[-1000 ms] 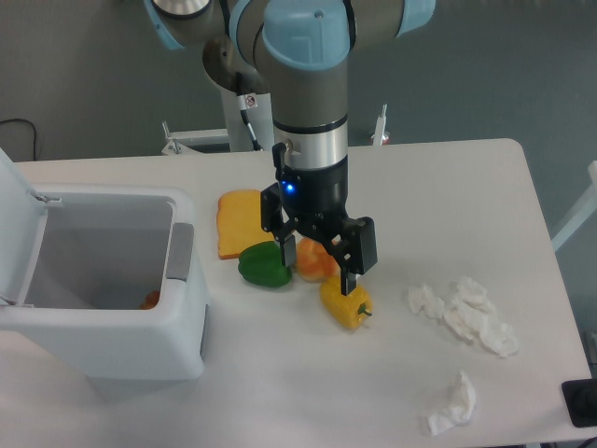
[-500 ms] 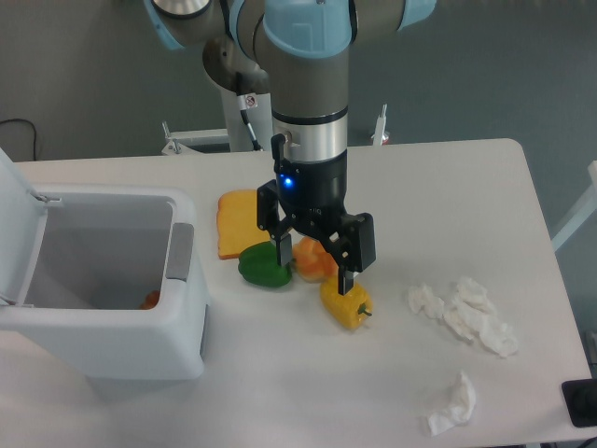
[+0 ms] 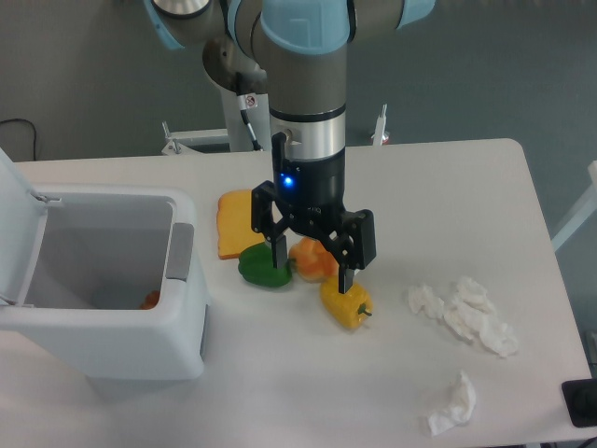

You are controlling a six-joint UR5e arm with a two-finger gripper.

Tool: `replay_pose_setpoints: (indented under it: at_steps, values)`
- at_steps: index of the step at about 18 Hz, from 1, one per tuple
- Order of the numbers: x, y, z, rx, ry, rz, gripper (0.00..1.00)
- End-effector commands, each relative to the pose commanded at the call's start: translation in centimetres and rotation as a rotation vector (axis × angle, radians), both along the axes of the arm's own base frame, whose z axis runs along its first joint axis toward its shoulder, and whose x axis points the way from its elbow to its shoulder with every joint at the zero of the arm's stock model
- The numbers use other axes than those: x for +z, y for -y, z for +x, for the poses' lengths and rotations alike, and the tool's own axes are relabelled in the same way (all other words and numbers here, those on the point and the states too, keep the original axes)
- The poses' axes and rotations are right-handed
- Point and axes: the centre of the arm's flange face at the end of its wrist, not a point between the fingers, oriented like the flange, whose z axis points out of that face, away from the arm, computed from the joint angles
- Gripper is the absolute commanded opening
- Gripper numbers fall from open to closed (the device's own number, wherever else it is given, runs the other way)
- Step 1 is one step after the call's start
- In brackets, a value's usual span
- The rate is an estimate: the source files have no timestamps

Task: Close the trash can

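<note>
At the left edge of the white table (image 3: pixel 420 187) stands the large boxy white plastic trash can (image 3: pixel 112 317) — its flat lid (image 3: pixel 14 219) is up and the inside is open to see. Well apart from it, the black two-finger gripper (image 3: pixel 312 266) hangs with fingers spread, empty, above a green pepper (image 3: pixel 261 266), an orange pepper (image 3: pixel 312 261) and a yellow pepper (image 3: pixel 345 303). Crumpled white tissues (image 3: pixel 466 317) lie to the right.

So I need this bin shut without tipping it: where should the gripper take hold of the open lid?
Take the trash can lid by its raised free edge at the far left, coming from above and behind it. It stands swung up on the left rim, so pushing that top edge rightward should fold it over the opening. The gripper hangs open over the peppers.
</note>
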Motion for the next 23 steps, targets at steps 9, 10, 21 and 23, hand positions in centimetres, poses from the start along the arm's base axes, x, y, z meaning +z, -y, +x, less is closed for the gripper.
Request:
replay_pose_setpoints:
  at_steps: [9, 10, 21, 23]
  values:
    - [-0.8, -0.5, 0.2, 0.051, 0.039, 0.007, 1.00]
    - [-0.9, -0.7, 0.5, 0.044, 0.041, 0.004, 1.00]
    - [-2.3, -1.0, 1.8, 0.034, 0.063, -0.017, 1.00]
    - [-2.7, -0.9, 1.8, 0.038, 0.069, -0.025, 1.00]
